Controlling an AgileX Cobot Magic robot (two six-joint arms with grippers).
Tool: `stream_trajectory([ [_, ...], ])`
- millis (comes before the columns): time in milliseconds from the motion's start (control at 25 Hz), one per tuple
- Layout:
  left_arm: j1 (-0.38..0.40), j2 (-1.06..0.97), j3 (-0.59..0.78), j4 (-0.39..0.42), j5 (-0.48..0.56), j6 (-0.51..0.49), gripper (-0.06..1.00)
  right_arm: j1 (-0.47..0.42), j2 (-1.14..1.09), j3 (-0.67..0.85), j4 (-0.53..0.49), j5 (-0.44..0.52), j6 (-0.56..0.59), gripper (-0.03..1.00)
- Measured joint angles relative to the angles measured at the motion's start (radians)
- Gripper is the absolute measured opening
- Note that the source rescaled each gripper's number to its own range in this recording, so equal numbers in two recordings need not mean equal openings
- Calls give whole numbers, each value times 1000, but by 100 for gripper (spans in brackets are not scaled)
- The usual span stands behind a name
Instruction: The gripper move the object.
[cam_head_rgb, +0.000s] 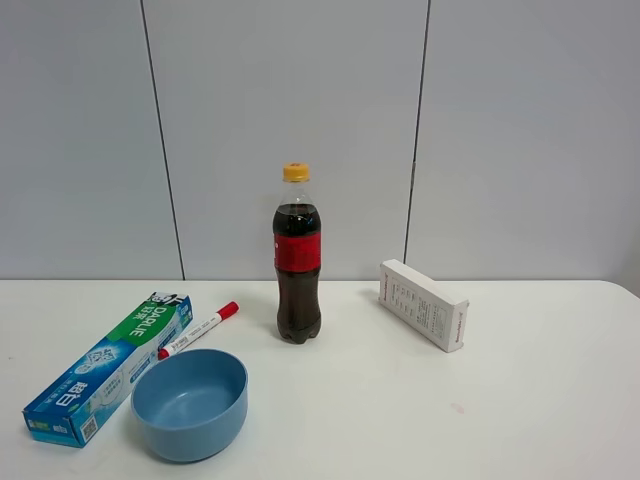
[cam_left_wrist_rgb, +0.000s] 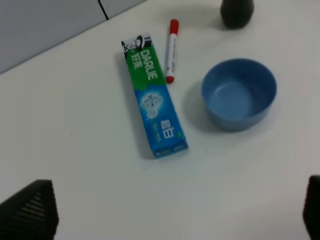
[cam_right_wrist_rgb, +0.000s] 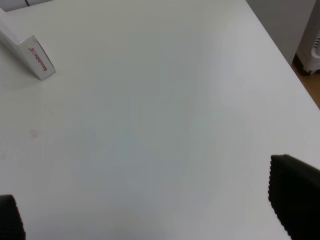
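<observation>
The long blue and green DARLIE toothpaste carton (cam_head_rgb: 108, 367) lies flat at the table's front left, and it also shows in the left wrist view (cam_left_wrist_rgb: 153, 95). No arm or gripper shows in the exterior view. In the left wrist view my left gripper (cam_left_wrist_rgb: 170, 212) is open and empty, well above the table and short of the carton's blue end, with only its black fingertips (cam_left_wrist_rgb: 30, 210) showing. In the right wrist view my right gripper (cam_right_wrist_rgb: 152, 205) is open and empty over bare white table.
A blue bowl (cam_head_rgb: 190, 403) sits right beside the carton. A red-capped marker (cam_head_rgb: 198, 330) lies between them at the back. A cola bottle (cam_head_rgb: 297, 255) stands mid-table. A shorter white box (cam_head_rgb: 423, 304) lies to the right. The table's right edge (cam_right_wrist_rgb: 280, 47) is near the right gripper.
</observation>
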Motion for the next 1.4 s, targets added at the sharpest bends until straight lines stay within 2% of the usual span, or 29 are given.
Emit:
stream_trajectory([
  [200, 0, -195, 128, 6, 1, 7, 99, 0, 0, 0, 0, 0, 0, 100],
  [360, 0, -320, 218, 12, -42, -33, 99, 0, 0, 0, 0, 0, 0, 100],
  [600, 0, -397, 330, 6, -117, -131, 99, 0, 0, 0, 0, 0, 0, 100],
  [800, 0, -403, 402, -24, -148, -156, 99, 0, 0, 0, 0, 0, 0, 100],
  [960, 0, -404, 420, -33, -153, -169, 99, 0, 0, 0, 0, 0, 0, 100],
  [1280, 1, -415, 421, 6, -154, -231, 99, 0, 0, 0, 0, 0, 0, 100],
  [1400, 52, -425, 422, 12, -154, -231, 99, 0, 0, 0, 0, 0, 0, 100],
])
